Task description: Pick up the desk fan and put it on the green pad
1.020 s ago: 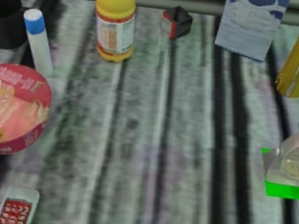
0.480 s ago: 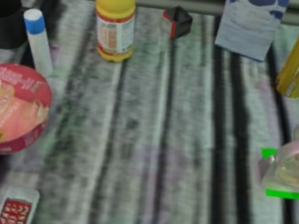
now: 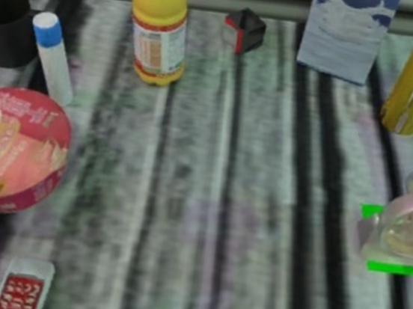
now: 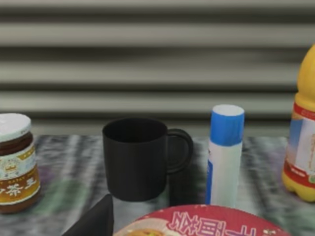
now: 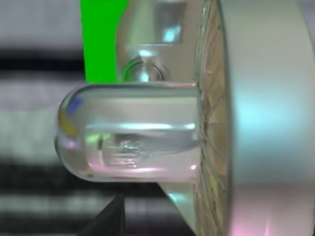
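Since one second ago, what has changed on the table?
The desk fan on the green pad changed its pose early in that second, its round face looking flatter, then stayed put. The noodle bowl, black mug and bottles did not move.

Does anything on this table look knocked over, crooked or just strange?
One thing: the desk fan at the table's right edge sits on the green pad leaning, its round head tilted back rather than upright, and partly cut off by the top view's edge. The bottles, mug and noodle bowl all stand normally; nothing is spilled.
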Action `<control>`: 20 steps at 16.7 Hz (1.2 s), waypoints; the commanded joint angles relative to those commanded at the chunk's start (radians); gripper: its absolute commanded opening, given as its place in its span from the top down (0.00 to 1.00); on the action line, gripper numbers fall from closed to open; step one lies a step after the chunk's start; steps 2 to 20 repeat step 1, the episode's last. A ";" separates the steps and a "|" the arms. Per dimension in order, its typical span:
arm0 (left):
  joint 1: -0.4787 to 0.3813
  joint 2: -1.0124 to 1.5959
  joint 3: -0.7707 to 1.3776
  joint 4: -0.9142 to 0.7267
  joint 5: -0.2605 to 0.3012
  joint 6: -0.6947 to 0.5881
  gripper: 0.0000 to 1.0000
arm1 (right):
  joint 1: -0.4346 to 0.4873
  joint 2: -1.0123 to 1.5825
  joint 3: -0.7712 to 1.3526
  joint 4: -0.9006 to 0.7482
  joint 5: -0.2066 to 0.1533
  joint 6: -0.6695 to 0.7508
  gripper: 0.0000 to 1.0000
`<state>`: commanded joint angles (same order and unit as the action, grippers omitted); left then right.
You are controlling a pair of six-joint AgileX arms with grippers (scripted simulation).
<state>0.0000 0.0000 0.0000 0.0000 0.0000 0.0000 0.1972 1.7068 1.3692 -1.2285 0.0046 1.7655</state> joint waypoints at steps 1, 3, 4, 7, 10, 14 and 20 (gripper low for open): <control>0.000 0.000 0.000 0.000 0.000 0.000 0.00 | 0.000 0.000 0.000 0.000 0.000 0.000 0.00; 0.000 0.000 0.000 0.000 0.000 0.000 0.00 | 0.000 0.000 0.000 0.000 0.000 0.000 0.00; 0.000 0.000 0.000 0.000 0.000 0.000 0.00 | 0.000 0.000 0.000 0.000 0.000 0.000 0.00; 0.000 0.000 0.000 0.000 0.000 0.000 0.00 | 0.000 0.000 0.000 0.000 0.000 0.000 0.00; 0.000 0.000 0.000 0.000 0.000 0.000 0.00 | 0.000 0.000 0.000 0.000 0.000 0.000 0.00; 0.000 0.000 0.000 0.000 0.000 0.000 0.00 | 0.000 0.000 0.000 0.000 0.000 0.000 0.00; 0.000 0.000 0.000 0.000 0.000 0.000 0.00 | 0.000 0.000 0.000 0.000 0.000 0.000 0.00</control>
